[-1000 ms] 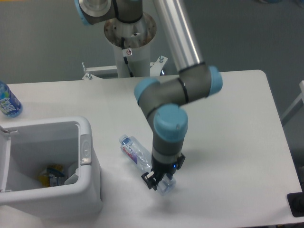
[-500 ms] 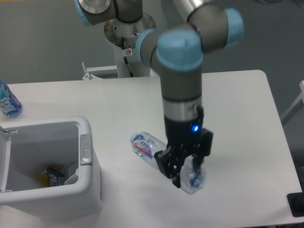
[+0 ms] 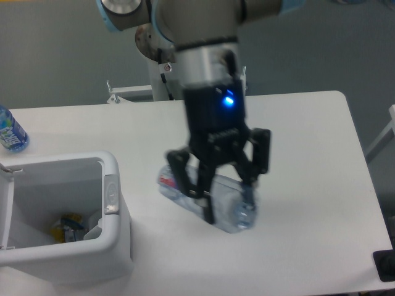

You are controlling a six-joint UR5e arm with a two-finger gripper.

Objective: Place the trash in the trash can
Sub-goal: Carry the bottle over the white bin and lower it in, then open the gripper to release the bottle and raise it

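— Where is the clear crinkled plastic water bottle [image 3: 207,200] with the red-marked label?
— Lying crosswise in the black two-finger end effector [image 3: 225,203], whose fingers are closed against its sides, above the white bench [image 3: 308,160].
— And the large white rectangular plastic trash can [image 3: 65,216]?
— Left of it, nearby, open-topped, with something yellow and blue inside. A blue-tinted bottle [image 3: 11,131] stands at the far left edge.

Robotics lab, arm pedestal [image 3: 168,68] bolted behind white table [image 3: 308,160] (plain grey floor), no furnishings
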